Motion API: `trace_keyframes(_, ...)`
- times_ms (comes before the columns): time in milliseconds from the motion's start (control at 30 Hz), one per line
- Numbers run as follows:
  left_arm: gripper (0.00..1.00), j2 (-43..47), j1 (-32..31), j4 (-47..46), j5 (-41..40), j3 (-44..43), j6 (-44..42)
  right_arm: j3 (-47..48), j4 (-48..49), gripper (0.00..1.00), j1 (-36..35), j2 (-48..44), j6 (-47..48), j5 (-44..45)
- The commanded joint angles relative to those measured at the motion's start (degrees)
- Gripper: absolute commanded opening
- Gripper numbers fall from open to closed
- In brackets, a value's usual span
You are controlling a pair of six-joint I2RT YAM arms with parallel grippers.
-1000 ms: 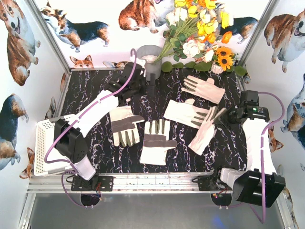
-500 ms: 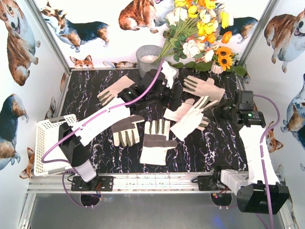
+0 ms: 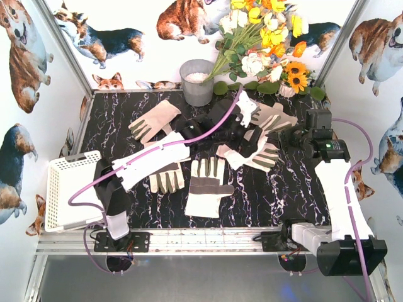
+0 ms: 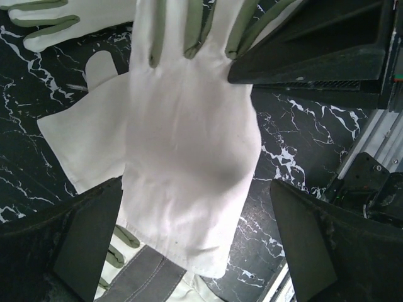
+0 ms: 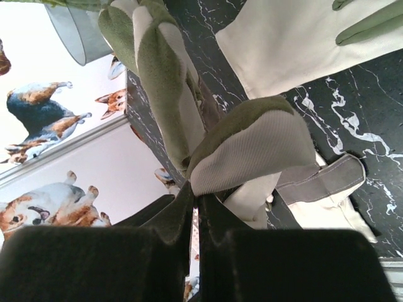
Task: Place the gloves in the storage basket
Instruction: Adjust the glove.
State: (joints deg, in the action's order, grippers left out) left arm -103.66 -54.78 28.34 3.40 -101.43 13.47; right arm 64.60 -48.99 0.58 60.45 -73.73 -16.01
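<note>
Right gripper (image 5: 196, 200) clenched on an olive fingertip of a glove (image 5: 252, 151), mid-right of the table. Left gripper (image 4: 195, 189) spread wide, straddling that glove's white back; can't tell if touching. Long axis: cuff toward left gripper, fingers toward the right one. Storage basket (image 3: 55, 189) sits at the near-left corner; all visible gloves lie outside it.

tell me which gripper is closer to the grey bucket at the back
Left. The left gripper is a short way front-right of the bucket; the right gripper, pinching a glove, sits farther right beyond it.
</note>
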Motion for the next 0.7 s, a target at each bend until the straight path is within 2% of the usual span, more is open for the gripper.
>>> trace_keyframes(0, 0.96, -1.9, -1.4, 0.2, -0.1, -3.9, -1.3, 3.4, 2.8, 0.00, -1.5, 0.3, -3.2, 3.1)
trace_keyframes(567, 0.96, -5.6, -2.9, 2.8, -4.3, -6.5, 1.2, 5.3, 4.9, 0.00, -4.9, 3.3, -4.9, 3.9)
trace_keyframes(667, 0.91, -7.0, -2.7, 5.7, -8.5, -8.3, 1.9, 5.7, 5.9, 0.00, -5.6, 5.6, -5.0, 3.7)
